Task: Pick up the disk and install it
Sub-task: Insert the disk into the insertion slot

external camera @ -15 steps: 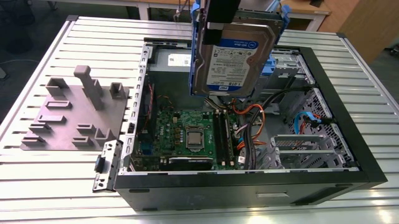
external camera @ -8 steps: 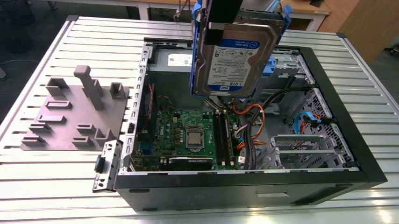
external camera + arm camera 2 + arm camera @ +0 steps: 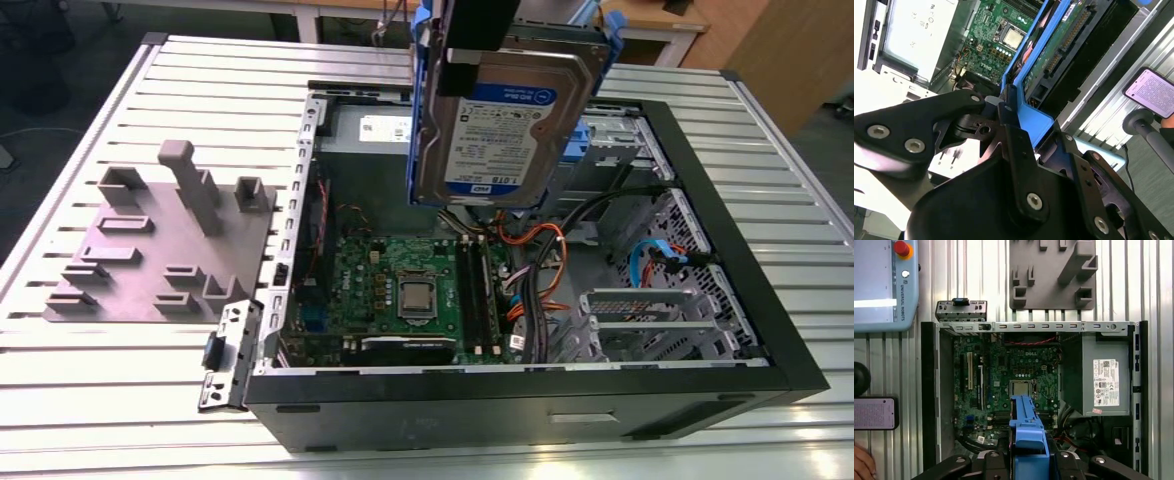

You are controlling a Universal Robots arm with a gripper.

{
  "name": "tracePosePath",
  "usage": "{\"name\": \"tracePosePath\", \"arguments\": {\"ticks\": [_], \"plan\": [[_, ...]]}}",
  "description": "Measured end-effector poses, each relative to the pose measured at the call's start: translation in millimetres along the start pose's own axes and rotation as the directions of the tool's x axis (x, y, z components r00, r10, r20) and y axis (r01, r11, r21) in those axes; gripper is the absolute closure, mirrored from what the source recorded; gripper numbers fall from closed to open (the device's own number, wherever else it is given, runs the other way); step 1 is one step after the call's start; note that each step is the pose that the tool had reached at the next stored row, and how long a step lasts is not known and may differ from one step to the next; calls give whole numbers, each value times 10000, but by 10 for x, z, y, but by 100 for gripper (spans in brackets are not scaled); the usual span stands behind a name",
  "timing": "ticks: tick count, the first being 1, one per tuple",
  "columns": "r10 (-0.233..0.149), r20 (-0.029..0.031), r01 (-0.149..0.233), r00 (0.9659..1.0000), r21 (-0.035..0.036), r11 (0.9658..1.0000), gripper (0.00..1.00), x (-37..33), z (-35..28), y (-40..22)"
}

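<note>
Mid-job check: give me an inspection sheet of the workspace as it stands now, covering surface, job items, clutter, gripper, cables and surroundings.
Surface: slatted metal table carrying the open computer case.
Job's things: the disk is held on edge above the case's interior, label towards the exterior view, not seated in any bay.
Clutter: grey fixture plate and a metal bracket beside the case.
Gripper: the gripper is shut on the disk's blue frame.
Cables: orange and black wires and a blue cable lie inside the case.
Surroundings: teach pendant, phone and a person's hand near the phone.
</note>
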State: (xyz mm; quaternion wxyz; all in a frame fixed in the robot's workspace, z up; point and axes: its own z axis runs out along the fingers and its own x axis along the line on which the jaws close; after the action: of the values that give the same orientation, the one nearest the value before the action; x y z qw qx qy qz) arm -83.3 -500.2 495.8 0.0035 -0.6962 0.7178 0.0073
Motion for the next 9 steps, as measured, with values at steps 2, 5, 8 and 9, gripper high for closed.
{"name": "tracePosePath", "arguments": {"ticks": [2,5,8,9], "plan": [[0,0,0,10000,0,10000,63,18,0,0],[1,0,-1,10000,0,10000,63,54,0,-1],[1,0,-1,10000,0,10000,63,93,2,-2],[1,0,-1,10000,0,10000,63,98,2,-2]]}}
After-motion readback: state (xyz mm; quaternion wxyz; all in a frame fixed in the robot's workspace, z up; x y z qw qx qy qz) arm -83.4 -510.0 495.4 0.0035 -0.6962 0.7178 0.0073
